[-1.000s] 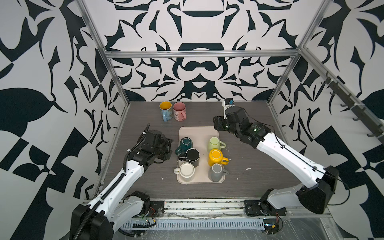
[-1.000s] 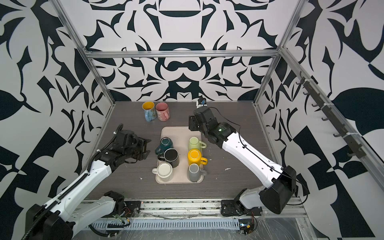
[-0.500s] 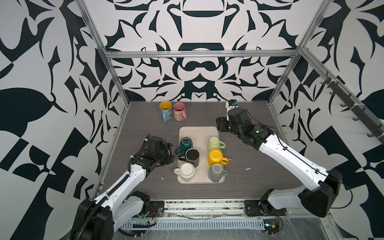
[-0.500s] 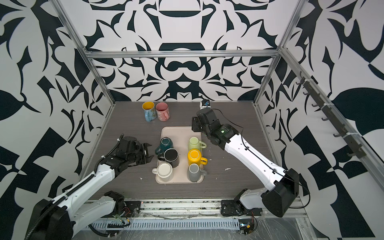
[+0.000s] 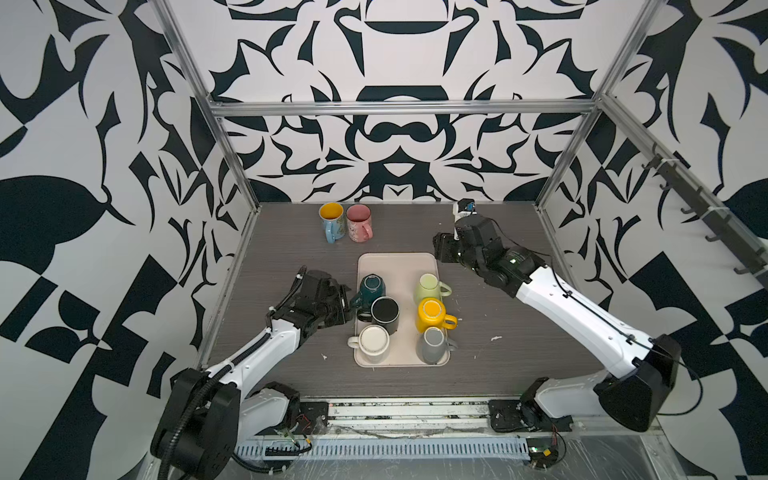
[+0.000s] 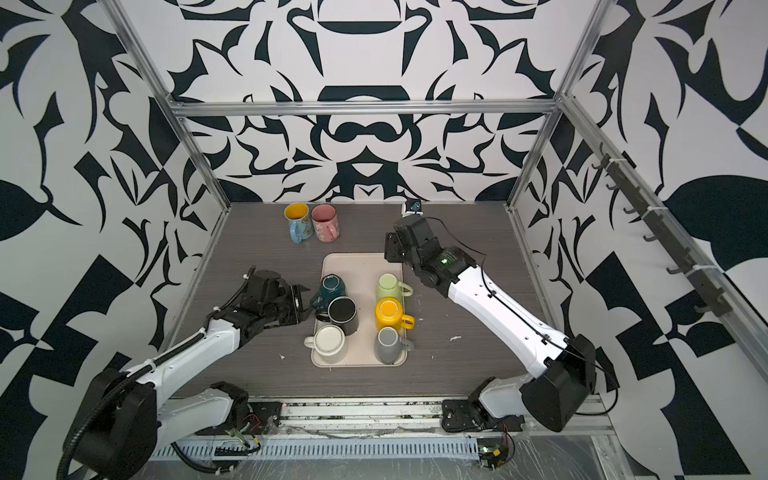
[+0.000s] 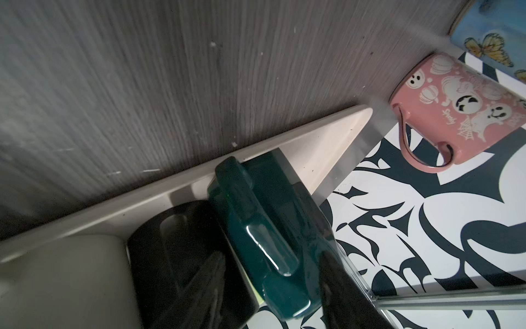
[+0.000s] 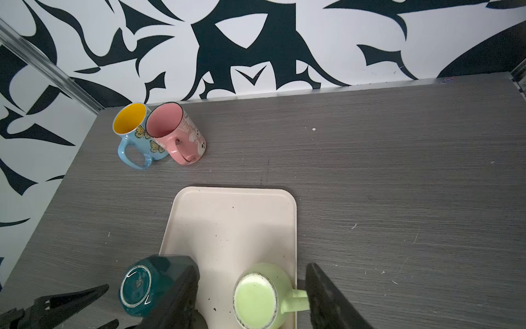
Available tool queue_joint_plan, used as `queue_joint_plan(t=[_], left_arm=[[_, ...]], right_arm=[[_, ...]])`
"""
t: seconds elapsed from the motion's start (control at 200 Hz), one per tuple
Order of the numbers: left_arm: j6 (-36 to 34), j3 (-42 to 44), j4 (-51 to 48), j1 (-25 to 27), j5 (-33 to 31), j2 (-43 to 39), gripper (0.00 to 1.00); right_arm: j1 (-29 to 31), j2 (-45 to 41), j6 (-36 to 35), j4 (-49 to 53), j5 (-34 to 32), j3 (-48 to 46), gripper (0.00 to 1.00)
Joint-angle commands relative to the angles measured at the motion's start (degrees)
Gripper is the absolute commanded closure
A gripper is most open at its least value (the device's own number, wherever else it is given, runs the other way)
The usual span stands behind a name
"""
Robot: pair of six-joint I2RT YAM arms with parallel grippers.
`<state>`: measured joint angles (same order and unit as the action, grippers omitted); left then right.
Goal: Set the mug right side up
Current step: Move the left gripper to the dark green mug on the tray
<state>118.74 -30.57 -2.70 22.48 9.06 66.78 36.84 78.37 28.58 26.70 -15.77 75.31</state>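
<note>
Directly ahead of the left gripper (image 5: 345, 298) sits the teal mug (image 5: 372, 286), base up on the beige tray (image 5: 397, 266), at the tray edge nearest that gripper. Its handle (image 7: 250, 228) points back at the tool. In the left wrist view the handle runs between the two dark fingers (image 7: 355, 299), so the jaws straddle it. Cannot tell whether the pads already bear on the glaze or only flank it. Off to one side of the fingertips: black mug (image 5: 385, 311), base up, close against the teal one, with the white mug (image 5: 373, 340) next along the same edge. Judgement: the step in hand is securing the handle before the flip. To do it well, seat the handle deep between the pads and squeeze until firm; glazed ceramic is likely slippery and the body will hang off-centre. Lift clear of the tray lip and the black mug before rolling the wrist, and roll away from that mug. Set down mouth up on a bare patch. Right gripper (image 5: 439, 251): well apart, across the tray from the left tool, jaws apart, holding nothing. Light green mug (image 8: 256, 296) below it, apparently base up too. Best left there, clear of the swing.
</note>
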Motion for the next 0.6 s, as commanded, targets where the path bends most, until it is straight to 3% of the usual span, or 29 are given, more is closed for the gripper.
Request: queue_joint_plan(t=[0.0,0.595], left_arm=[[9.6,0.3,2.9,-0.2,1.4,1.5,0.44],[7.4,-2.5,8.0,-2.2,3.2,10.8,0.61]], right_arm=[[-0.3,0.0,0.6,-1.0,-0.2,0.9,0.36],[-1.1,0.4,0.6,-0.7,-0.1,1.4,0.36]])
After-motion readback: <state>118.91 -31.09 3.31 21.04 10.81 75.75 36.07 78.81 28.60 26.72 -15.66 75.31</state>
